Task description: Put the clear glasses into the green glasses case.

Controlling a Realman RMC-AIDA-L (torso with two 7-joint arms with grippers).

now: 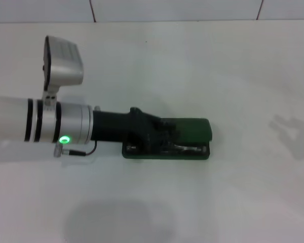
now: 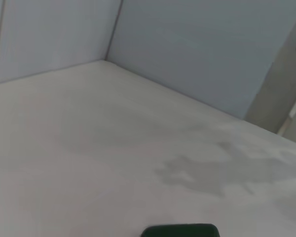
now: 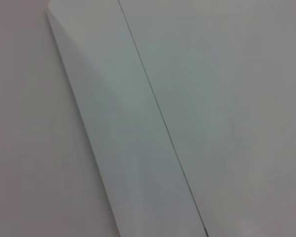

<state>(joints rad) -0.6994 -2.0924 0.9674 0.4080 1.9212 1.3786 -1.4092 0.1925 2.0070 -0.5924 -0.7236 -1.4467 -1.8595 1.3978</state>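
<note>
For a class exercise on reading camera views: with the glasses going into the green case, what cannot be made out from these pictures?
- Left gripper: head view, fingers merge with the dark case interior; open or shut unclear.
- Glasses: head view, only glints show; whether they lie flat is unclear.
- Case: left wrist view, cut off by the edge.
- Right gripper: in no view.

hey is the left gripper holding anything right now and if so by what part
Most likely yes, probably the glasses, but by what part cannot be told. The left gripper is down over the open green glasses case, where the clear glasses seem to lie, but its fingers are hidden.

A pale wall panel [image 3: 138, 138] runs slantwise from the frame's upper left to the bottom, crossed by a thin dark seam [image 3: 163, 128].
</note>
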